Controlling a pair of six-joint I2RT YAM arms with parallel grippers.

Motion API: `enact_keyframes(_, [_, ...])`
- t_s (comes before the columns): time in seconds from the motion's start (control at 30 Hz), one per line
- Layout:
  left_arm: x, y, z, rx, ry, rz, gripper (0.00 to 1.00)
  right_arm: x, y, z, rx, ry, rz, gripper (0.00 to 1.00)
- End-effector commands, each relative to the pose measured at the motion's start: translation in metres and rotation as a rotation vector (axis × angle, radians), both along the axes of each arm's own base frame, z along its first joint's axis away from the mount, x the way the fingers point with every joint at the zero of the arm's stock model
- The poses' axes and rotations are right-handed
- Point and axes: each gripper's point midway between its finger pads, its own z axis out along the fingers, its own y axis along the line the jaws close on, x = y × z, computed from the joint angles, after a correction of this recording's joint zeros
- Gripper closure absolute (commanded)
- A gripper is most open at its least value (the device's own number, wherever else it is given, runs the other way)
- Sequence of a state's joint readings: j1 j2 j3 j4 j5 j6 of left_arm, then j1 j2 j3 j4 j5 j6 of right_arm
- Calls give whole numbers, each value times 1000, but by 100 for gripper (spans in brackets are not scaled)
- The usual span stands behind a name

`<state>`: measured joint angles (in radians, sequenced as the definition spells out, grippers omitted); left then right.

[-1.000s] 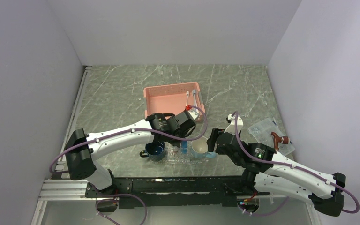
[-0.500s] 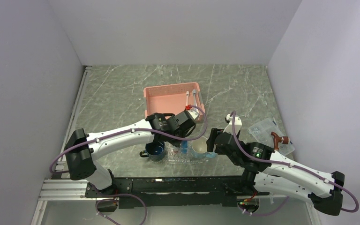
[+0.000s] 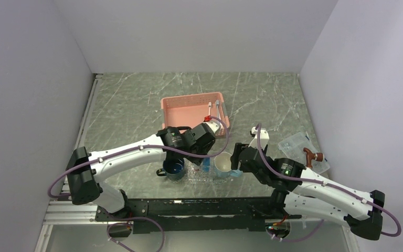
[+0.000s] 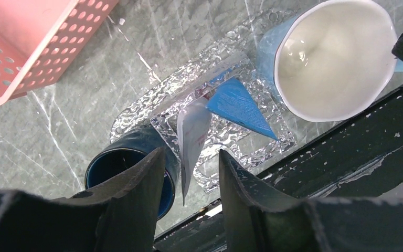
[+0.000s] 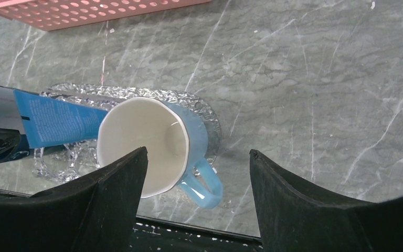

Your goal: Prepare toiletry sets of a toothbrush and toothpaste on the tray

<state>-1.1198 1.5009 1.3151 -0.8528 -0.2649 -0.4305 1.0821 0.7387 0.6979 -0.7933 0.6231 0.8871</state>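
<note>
The tray [image 4: 136, 113], clear plastic with a bumpy, glittering surface and an oval outline, is lying on the grey-green marbled bench [image 3: 126, 105] near its front edge. A dark blue glazed mug [image 4: 120, 163] is sitting at one end of the tray. A light blue mug [image 5: 147, 142] with a glossy white inside is standing on the other end, and nothing is showing inside it.

Between the mugs, two flat tubes are resting on the tray. The blue toothpaste [image 4: 239, 105] is showing as a printed wedge reaching toward the light blue mug's rim. The white toothpaste [image 4: 193, 128], smooth and pale, is standing beside it and slanting toward the dark mug.

The left gripper [image 4: 191, 155] is hovering over the white tube. Its dark jaws are standing apart, with a gap showing on each side of the tube. The right gripper [image 5: 198, 152] is hanging above the light blue mug with its jaws spread wide and gripping nothing.

The pink basket [image 3: 189, 113], rectangular plastic with perforated walls, is sitting farther back on the bench. The two slim white toothbrushes [image 3: 210, 109] are lying in it along its right wall, well apart from the tray. A clear rectangular box [image 3: 296, 144] with a brown piece is sitting off to the right.
</note>
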Motion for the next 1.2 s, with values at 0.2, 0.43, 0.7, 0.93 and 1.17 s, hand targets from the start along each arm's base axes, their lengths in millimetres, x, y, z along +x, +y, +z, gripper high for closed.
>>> enact_keyframes(0.2, [11, 3, 56, -127, -125, 25, 41, 18, 17, 47, 29, -95, 22, 26])
enact_keyframes(0.43, [13, 10, 96, -236, -204, 38, 35, 29, 38, 71, 7, -116, 72, 25])
enact_keyframes(0.7, [11, 47, 134, -337, -325, 97, 24, 59, 60, 100, -35, -147, 111, 26])
enact_keyframes(0.93, [5, 87, 142, -362, -402, 136, 10, 103, 76, 98, -56, -93, 145, 29])
enact_keyframes(1.17, [-6, 118, 123, -321, -414, 141, 1, 143, 94, 76, -87, -7, 178, 33])
